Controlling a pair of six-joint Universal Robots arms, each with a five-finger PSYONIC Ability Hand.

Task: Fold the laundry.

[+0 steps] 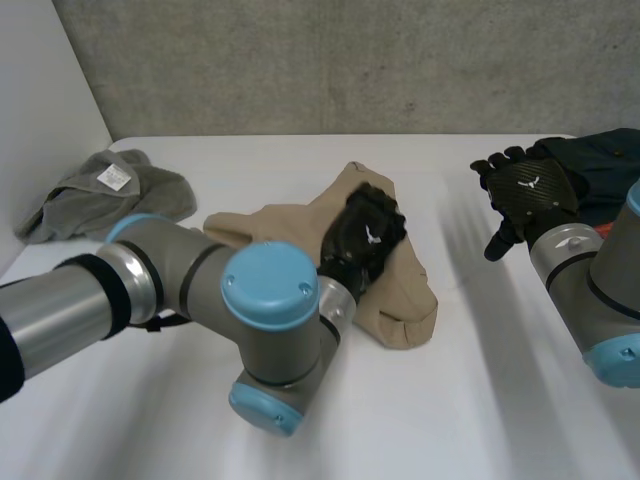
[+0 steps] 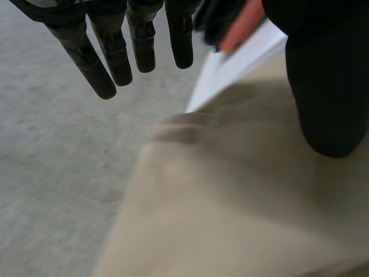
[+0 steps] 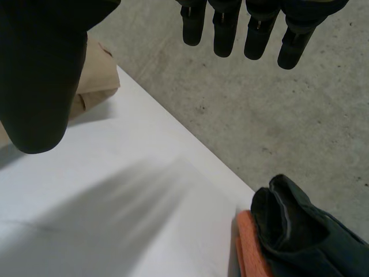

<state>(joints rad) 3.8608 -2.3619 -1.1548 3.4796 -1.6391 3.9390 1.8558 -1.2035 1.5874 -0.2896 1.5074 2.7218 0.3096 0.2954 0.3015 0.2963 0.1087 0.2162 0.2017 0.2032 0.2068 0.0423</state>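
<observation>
The left arm (image 1: 200, 290) hides part of the tan cloth (image 1: 400, 290), which lies crumpled in soft folds mid-counter (image 1: 480, 380). The left hand (image 1: 365, 238) is over it with fingers straight and slightly apart, and whether it touches the cloth is unclear. The right hand (image 1: 525, 190) hovers with fingers spread beside a dark cloth (image 1: 600, 160), cut off in the head view and heaped on something orange (image 3: 249, 248). A grey cloth (image 1: 110, 195) lies bunched at far left.

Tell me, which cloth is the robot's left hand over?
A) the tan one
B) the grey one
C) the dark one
A: in the head view the left hand, fingers straight, lies over the tan cloth.
</observation>
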